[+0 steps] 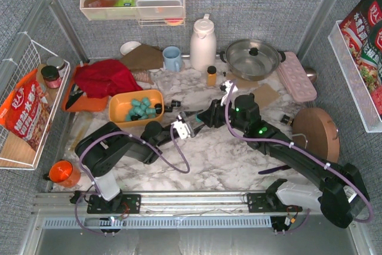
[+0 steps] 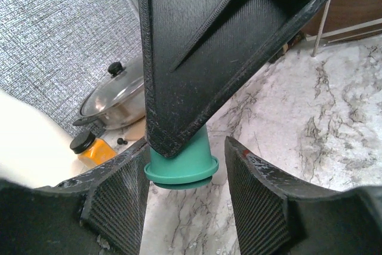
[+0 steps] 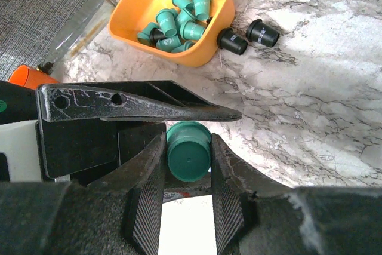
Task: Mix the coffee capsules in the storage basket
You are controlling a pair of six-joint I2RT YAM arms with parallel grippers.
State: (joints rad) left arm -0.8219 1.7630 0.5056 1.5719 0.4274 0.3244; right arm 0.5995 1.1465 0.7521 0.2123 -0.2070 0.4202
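Note:
The orange storage basket (image 1: 119, 103) sits left of centre and holds several teal coffee capsules (image 1: 140, 107); it also shows in the right wrist view (image 3: 206, 49). Two black capsules (image 3: 231, 40) lie on the marble just outside its right wall. My right gripper (image 3: 188, 141) is shut on one teal capsule (image 3: 188, 158) and holds it above the table at mid-table (image 1: 194, 119). My left gripper (image 2: 185, 147) is open, with its jaws on either side of that same capsule (image 2: 182, 162) and a gap on the right side. In the top view the left gripper (image 1: 184, 127) meets the right one.
Behind stand an amber bottle (image 1: 211, 76), a lidded pot (image 1: 252, 58), a white jug (image 1: 203, 43) and a blue mug (image 1: 172, 58). A red cloth (image 1: 104, 77) lies on an orange board (image 1: 89, 101). A wooden disc (image 1: 315, 134) is at right, an orange cup (image 1: 62, 172) at near left.

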